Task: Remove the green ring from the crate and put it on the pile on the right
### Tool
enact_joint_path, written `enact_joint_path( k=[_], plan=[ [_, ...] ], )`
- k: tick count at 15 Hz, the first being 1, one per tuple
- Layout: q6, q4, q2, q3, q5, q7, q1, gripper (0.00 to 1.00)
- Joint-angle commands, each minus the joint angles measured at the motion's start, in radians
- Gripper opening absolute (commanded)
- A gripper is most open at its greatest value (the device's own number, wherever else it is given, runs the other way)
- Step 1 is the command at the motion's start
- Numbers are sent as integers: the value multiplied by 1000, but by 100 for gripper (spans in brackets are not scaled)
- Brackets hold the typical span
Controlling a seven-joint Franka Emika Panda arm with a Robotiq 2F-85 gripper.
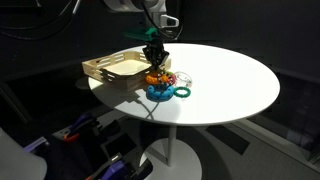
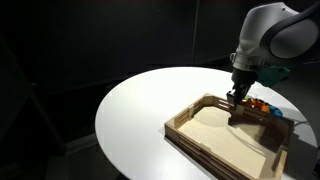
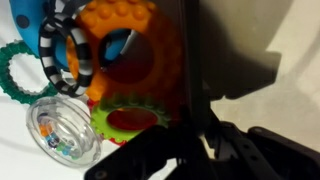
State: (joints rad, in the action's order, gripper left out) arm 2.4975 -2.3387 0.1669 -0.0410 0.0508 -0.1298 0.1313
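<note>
The green ring (image 3: 128,119) is small and light green, and in the wrist view it lies at the edge of the pile (image 3: 95,70), against a big orange ring (image 3: 135,45). Its right edge lies next to the dark fingers of my gripper (image 3: 178,112), which is shut on the crate's wall. In both exterior views the gripper (image 1: 153,60) (image 2: 238,100) hangs low beside the pile (image 1: 166,82) (image 2: 262,107), on the wall of the tan slatted crate (image 1: 112,68) (image 2: 222,137). The crate's inside shows bare.
The pile holds a clear bead-filled ring (image 3: 62,137), a teal ring (image 3: 14,76), a black-and-white striped ring (image 3: 62,58) and a blue ring (image 1: 160,93). Everything stands on a round white table (image 1: 230,85) in a dark room. The crate's near corner sits close to the gripper.
</note>
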Motion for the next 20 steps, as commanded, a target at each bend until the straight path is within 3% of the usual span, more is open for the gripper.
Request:
enact_joint_path(
  k=[1,15,16,18,19,20],
  plan=[
    [-5,-36,-47,7,29,-31,-15,7],
    [-2,-63,-75,32,29,-39,-49,7],
    [-2,-64,-76,32,29,-38,-50,10],
    [-3,-66,-78,32,28,-36,-51,30],
    [-3,-67,-79,31,27,-34,-51,45],
    [-1,-68,-82,30,25,-31,-52,47]
  ],
)
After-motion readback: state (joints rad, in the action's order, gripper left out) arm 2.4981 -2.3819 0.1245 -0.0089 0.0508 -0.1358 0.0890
